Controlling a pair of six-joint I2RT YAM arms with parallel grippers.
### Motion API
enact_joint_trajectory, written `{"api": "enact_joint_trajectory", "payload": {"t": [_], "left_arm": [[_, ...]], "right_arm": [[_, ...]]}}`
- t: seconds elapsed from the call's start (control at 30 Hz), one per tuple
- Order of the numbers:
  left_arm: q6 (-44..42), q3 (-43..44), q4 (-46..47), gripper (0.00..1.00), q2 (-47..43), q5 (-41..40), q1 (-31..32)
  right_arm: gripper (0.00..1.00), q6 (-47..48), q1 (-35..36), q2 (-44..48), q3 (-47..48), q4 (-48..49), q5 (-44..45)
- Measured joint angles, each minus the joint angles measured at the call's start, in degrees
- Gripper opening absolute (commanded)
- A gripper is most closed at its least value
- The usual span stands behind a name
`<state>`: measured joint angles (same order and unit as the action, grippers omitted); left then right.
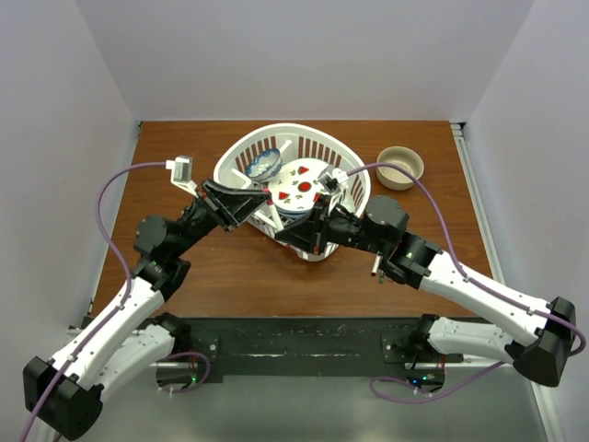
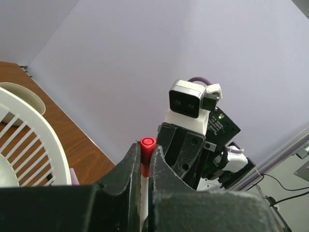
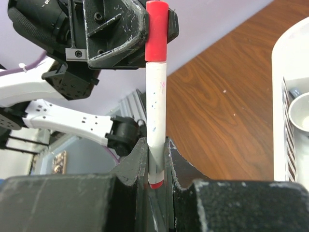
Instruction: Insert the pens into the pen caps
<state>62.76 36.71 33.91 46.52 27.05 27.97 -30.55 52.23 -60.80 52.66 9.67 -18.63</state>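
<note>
My left gripper point(image 2: 144, 155) is shut on a red pen cap point(image 2: 147, 149), whose top sticks out just past the fingertips. A white-barrelled pen point(image 3: 156, 104) runs from that cap point(image 3: 156, 31) down into my right gripper point(image 3: 155, 151), which is shut on the barrel's lower end. The cap sits over the pen's tip. In the top view the left gripper point(image 1: 256, 204) and the right gripper point(image 1: 293, 232) meet tip to tip at the basket's near side. The other pens and caps do not show clearly.
A white ribbed basket point(image 1: 304, 132) stands mid-table, holding a plate with red shapes point(image 1: 299, 189) and a blue patterned bowl point(image 1: 263, 166). A tan bowl point(image 1: 400, 168) sits to its right. Brown table point(image 1: 230, 267) lies in front. A small lilac bit point(image 2: 73, 175) shows by the basket rim.
</note>
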Motion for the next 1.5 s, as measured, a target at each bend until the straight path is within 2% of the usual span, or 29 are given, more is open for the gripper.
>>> {"api": "enact_joint_trajectory", "payload": {"t": [0.23,0.63,1.0,1.2,1.5], "left_arm": [[1.1,-3.0,-2.1,0.00,-4.5,-4.5,-0.2],[-1.2,-4.9,-4.9,0.00,-5.6,-12.9,0.2],[-1.8,-9.6,-0.2,0.00,-5.7,-17.4,1.9],[0.4,-12.0,2.1,0.00,-7.3,-19.9,3.1],[2.1,-11.4,3.9,0.00,-7.3,-20.9,4.1]], "right_arm": [[0.00,5.4,1.0,-3.3,6.9,-9.4,1.3],[0.00,8.8,1.0,-9.9,13.3,-15.2,4.7],[0.00,12.1,0.9,-13.8,20.1,-25.2,5.6],[0.00,11.7,0.3,-14.6,20.6,-25.7,2.9],[0.00,10.1,-1.5,-14.7,20.7,-22.6,-3.7]]}}
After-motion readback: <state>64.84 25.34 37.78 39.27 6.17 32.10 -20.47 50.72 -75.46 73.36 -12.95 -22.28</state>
